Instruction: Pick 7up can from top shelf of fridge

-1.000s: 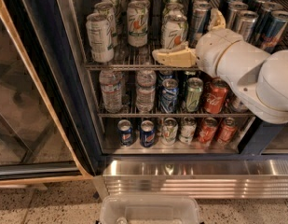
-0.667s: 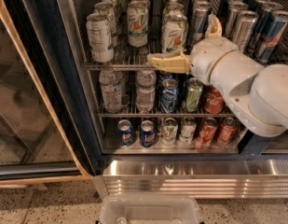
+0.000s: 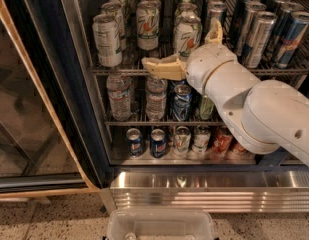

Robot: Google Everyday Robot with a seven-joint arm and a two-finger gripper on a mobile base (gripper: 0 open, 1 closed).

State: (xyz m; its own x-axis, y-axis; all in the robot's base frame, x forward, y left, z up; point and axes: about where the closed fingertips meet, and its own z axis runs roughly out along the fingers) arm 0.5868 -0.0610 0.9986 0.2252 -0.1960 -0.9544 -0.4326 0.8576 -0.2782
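Closest, down at the bottom: a see-through plastic box [image 3: 159,224] on the speckled floor [image 3: 54,219]. Just behind, the shiny ribbed base panel [image 3: 204,191] of the fridge [image 3: 64,84], with its glass door [image 3: 24,134] open at the left. Next, a fat white arm [image 3: 274,114] stretched in from the right. At its tip, the gripper [image 3: 180,42], two tan fingers [image 3: 161,67] spread wide apart, one poking left along the front rail of the top shelf [image 3: 119,71], the other poking up. Between them, seen from here, the 7up can [image 3: 188,34], at the front of that shelf. Standing straight, long way going up and down, silver top up, green logo facing out. Cannot tell if touched by the fingers. To its left, a second green-logo can [image 3: 147,26] and a plain white can [image 3: 107,39]. To its right, slim blue cans [image 3: 274,34]. Farther back, more rows of cans.
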